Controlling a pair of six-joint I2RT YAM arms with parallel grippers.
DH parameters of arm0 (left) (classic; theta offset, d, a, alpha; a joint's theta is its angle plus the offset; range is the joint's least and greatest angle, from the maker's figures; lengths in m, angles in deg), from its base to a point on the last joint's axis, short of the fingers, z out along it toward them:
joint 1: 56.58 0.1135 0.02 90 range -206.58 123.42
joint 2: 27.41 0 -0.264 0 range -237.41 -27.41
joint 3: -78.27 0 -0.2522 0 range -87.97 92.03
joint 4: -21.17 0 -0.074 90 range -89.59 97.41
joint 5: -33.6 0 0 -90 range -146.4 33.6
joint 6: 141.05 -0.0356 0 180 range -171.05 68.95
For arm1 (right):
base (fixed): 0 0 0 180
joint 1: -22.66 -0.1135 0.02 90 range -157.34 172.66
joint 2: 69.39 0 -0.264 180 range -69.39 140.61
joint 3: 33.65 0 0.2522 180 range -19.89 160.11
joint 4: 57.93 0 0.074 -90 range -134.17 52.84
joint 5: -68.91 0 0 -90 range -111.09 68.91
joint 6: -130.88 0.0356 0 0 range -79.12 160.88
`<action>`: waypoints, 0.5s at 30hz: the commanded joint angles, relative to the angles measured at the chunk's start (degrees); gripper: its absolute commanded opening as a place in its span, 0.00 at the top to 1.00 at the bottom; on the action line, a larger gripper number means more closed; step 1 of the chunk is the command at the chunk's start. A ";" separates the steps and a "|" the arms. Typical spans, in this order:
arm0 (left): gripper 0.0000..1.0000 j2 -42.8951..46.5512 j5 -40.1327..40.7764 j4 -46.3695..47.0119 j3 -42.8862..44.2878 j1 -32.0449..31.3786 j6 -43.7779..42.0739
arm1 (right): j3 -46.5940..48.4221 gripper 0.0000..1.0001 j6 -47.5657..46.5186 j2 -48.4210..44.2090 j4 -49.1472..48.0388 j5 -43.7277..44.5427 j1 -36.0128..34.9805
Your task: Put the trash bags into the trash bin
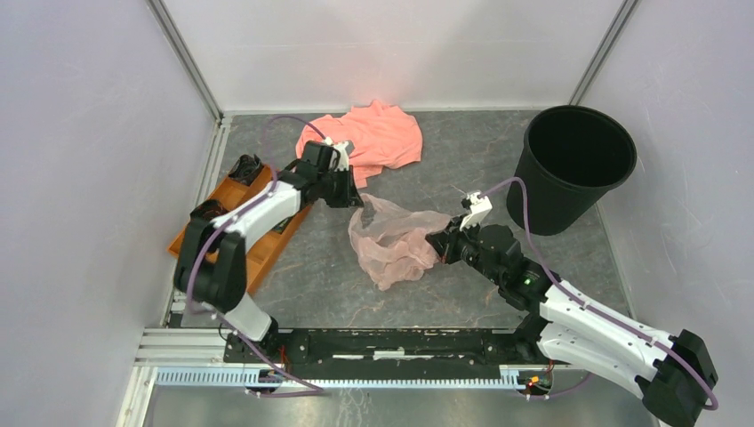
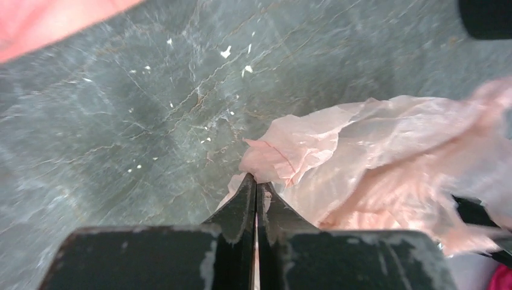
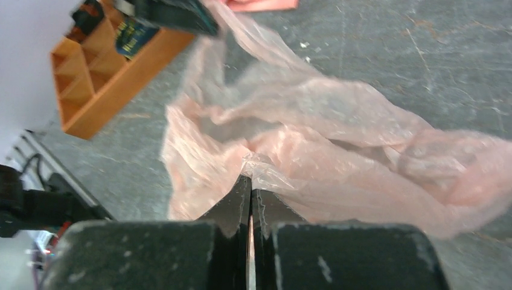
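The pale pink trash bag (image 1: 396, 240) hangs stretched between both grippers over the middle of the table. My left gripper (image 1: 356, 197) is shut on its far left edge; the film (image 2: 362, 151) is pinched at the tips (image 2: 256, 178). My right gripper (image 1: 437, 242) is shut on the bag's right edge; the film (image 3: 314, 121) bunches at the tips (image 3: 250, 181). The black trash bin (image 1: 573, 165) stands upright at the far right, apart from the bag, its mouth open.
A salmon-orange cloth (image 1: 373, 133) lies at the back behind the left gripper. An orange compartment tray (image 1: 244, 227) with small items sits at the left wall, under the left arm; it also shows in the right wrist view (image 3: 102, 66). Walls close in on three sides.
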 commanded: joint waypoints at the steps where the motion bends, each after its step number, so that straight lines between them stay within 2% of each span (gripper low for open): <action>1: 0.98 13.83 6.72 7.53 -3.98 -0.02 -2.75 | 2.35 0.99 -7.83 -1.36 8.47 4.08 0.14; 10: 0.98 35.39 18.97 20.07 -16.26 -0.07 -0.85 | 5.30 0.99 -15.22 -4.16 13.81 6.41 0.19; 13: 0.98 38.52 25.45 22.02 -18.77 -0.05 0.26 | 6.04 0.99 -14.97 -3.68 13.94 6.79 0.11; 15: 0.98 37.01 30.07 18.58 -18.10 -0.06 1.40 | 5.58 0.99 -14.03 -2.68 13.34 6.13 0.12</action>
